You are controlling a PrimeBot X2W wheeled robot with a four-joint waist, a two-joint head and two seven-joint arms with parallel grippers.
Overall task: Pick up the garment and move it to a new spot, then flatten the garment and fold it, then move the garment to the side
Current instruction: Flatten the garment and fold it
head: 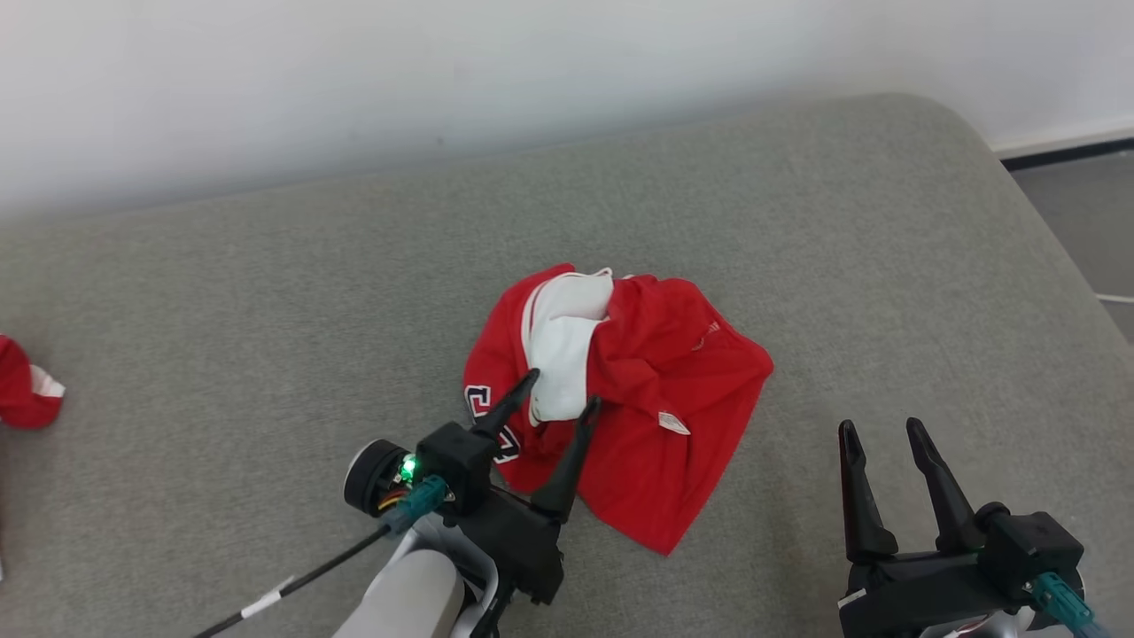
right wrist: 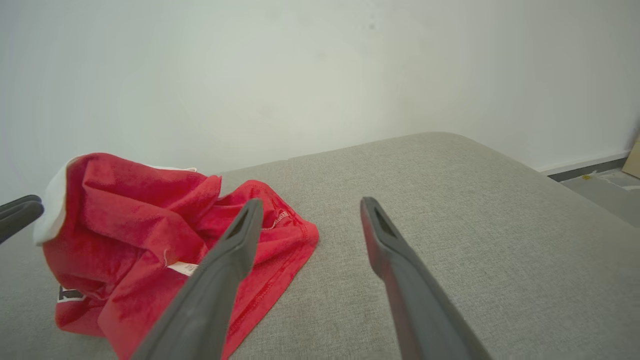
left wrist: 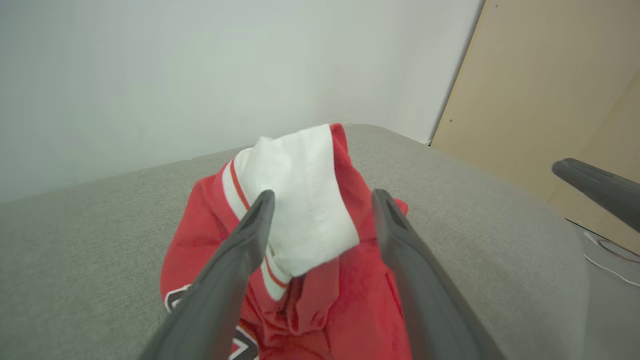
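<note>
A crumpled red garment [head: 660,394] with a white panel [head: 563,341] and black-and-white lettering lies in a heap on the grey cushioned surface [head: 266,310]. My left gripper [head: 561,390] is open, its two dark fingers straddling the near edge of the white panel, seen close up as the garment [left wrist: 310,240] between the fingers of the left gripper [left wrist: 322,197]. My right gripper [head: 881,430] stands open to the right of the heap, apart from it. From the right wrist, the garment [right wrist: 125,235] lies left of the right gripper [right wrist: 310,202], which holds nothing.
Another red and white piece of cloth [head: 27,390] lies at the far left edge of the surface. A white wall [head: 443,71] runs behind. The surface's rounded right corner drops to a grey floor [head: 1090,221]. A tan panel [left wrist: 540,90] stands beyond the corner.
</note>
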